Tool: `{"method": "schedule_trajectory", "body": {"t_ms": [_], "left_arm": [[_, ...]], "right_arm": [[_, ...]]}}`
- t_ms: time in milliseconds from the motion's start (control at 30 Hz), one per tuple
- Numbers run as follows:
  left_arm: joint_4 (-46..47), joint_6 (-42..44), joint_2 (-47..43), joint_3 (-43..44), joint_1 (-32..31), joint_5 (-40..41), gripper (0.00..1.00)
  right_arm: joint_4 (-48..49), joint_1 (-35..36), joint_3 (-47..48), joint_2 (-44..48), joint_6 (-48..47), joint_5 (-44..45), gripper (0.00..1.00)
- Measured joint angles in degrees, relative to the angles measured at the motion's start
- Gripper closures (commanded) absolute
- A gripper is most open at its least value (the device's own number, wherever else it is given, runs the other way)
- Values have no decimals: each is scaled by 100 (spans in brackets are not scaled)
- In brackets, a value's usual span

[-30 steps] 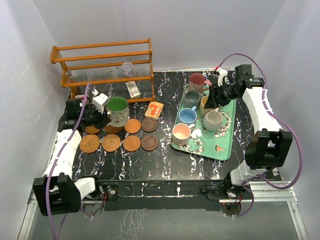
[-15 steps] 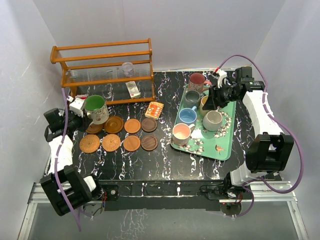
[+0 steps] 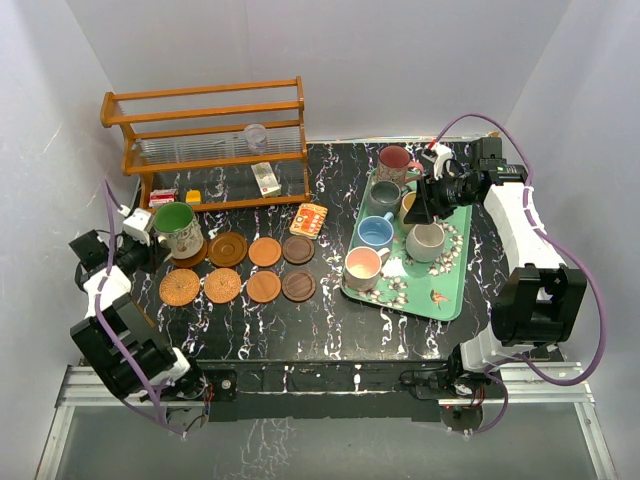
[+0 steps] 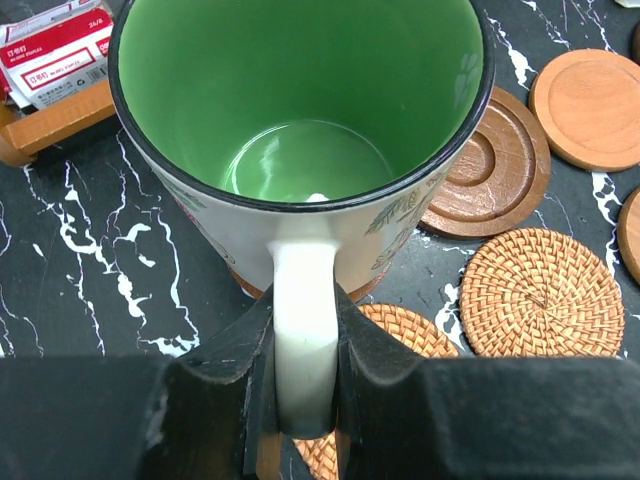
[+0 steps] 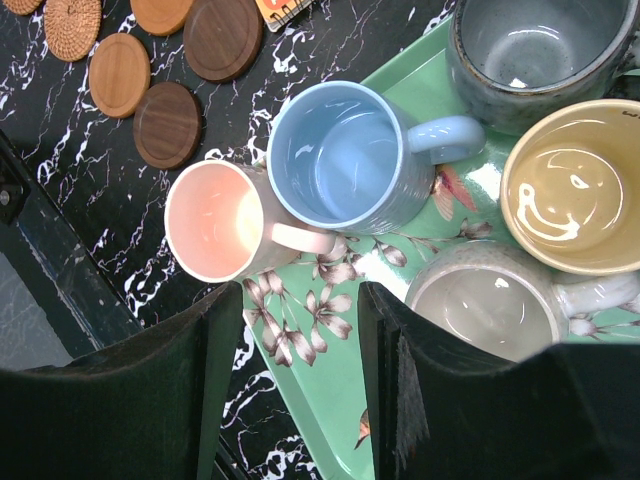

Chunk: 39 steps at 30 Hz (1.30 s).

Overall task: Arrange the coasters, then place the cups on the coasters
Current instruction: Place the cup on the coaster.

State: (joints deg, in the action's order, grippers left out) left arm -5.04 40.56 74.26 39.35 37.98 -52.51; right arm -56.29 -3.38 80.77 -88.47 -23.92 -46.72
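Observation:
My left gripper [image 3: 143, 229] [image 4: 303, 372] is shut on the white handle of the green-lined cup [image 3: 177, 228] [image 4: 300, 130]. The cup is upright over the back-left coaster [image 3: 192, 256], whose rim peeks out beneath it [image 4: 250, 289]. Several other round wooden and woven coasters lie in two rows, among them a dark ringed one [image 3: 228, 248] [image 4: 497, 165] and a woven one [image 3: 222, 285] [image 4: 541, 292]. My right gripper [image 3: 422, 207] [image 5: 300, 372] hangs open above the green tray [image 3: 452, 285] [image 5: 335, 390], close to the pink cup [image 3: 362, 266] [image 5: 212, 222], blue cup [image 3: 375, 231] [image 5: 335, 150] and off-white cup [image 3: 426, 240] [image 5: 488, 305].
Also on the tray stand a maroon cup [image 3: 394, 160], a grey cup [image 3: 386, 193] [image 5: 530, 45] and a yellow cup [image 5: 572, 185]. A wooden rack [image 3: 205, 125] with a clear plastic cup [image 3: 256, 135] lines the back left. An orange patterned card [image 3: 311, 220] lies behind the coasters.
The left arm has carried the green-lined cup leftward, from the second column of coasters to the back-left coaster. The right gripper has shifted slightly over the tray.

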Motion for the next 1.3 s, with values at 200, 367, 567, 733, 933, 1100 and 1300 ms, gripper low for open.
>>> {"method": "schedule_trajectory", "body": {"t_ms": [200,367,567,733,933,1100,1300], "left_arm": [[-44,402,236,63,0,-168,100],[-365,855,601,295,0,-254,100],[-595,1233,852,433,7,-295,100],[-778,1462,903,544,11,-332,100],[-999,1718,1082,708,46,-387,100],[-1172,1921,1211,828,94,-455,97],[-1432,2218,1370,990,140,-538,86]], "right_arm": [[0,0,-2,0,-2,2,53],[0,0,-7,0,-2,4,53],[0,0,-11,0,-2,7,53],[4,0,-33,0,-2,9,53],[4,0,-72,-7,-2,26,53],[4,0,-72,-7,-2,26,53],[4,0,-72,-9,-2,26,53]]}}
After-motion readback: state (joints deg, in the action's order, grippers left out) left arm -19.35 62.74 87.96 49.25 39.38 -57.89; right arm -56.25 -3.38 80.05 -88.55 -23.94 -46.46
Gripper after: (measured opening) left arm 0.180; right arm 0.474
